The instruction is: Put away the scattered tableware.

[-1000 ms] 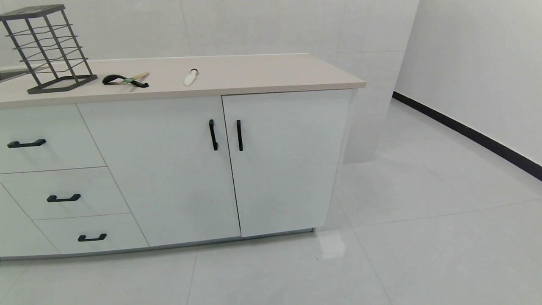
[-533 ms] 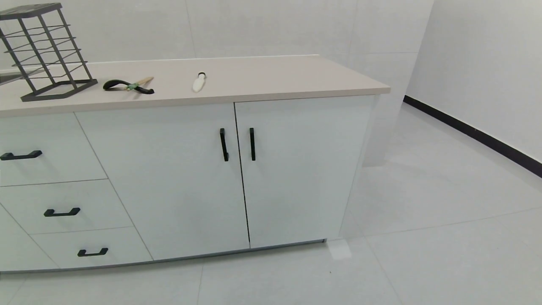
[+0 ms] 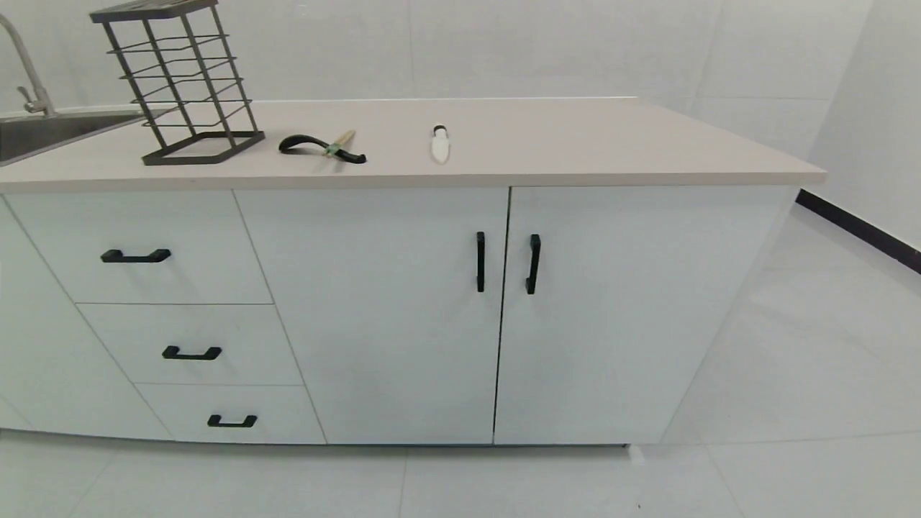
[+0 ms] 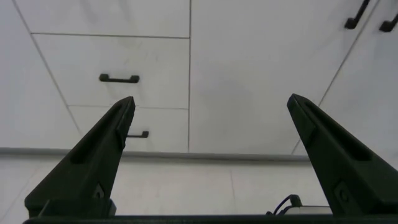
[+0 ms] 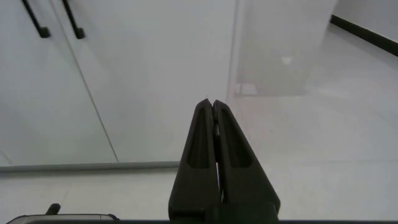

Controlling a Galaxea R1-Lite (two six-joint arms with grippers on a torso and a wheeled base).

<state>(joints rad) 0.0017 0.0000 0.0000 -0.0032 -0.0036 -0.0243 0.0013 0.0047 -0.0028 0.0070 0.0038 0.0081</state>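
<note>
On the beige countertop (image 3: 575, 151) lie a black ladle-like utensil with a wooden handle (image 3: 321, 147) and a small white knife-like piece with a black end (image 3: 439, 143). A black wire rack (image 3: 180, 83) stands upright to their left. My left gripper (image 4: 208, 106) is open, low in front of the white drawers (image 4: 112, 78), holding nothing. My right gripper (image 5: 212, 109) is shut with nothing in it, low before the cabinet's right corner (image 5: 233, 87).
A steel sink (image 3: 50, 133) with a faucet (image 3: 25, 72) sits at the counter's far left. Below are three drawers (image 3: 137, 255) and two cabinet doors (image 3: 507, 262) with black handles. Tiled floor (image 3: 827, 360) spreads out to the right.
The head camera has swung left and come square to the cabinet, so the whole scene has shifted right and the sink has come into view. The utensils lie as before.
</note>
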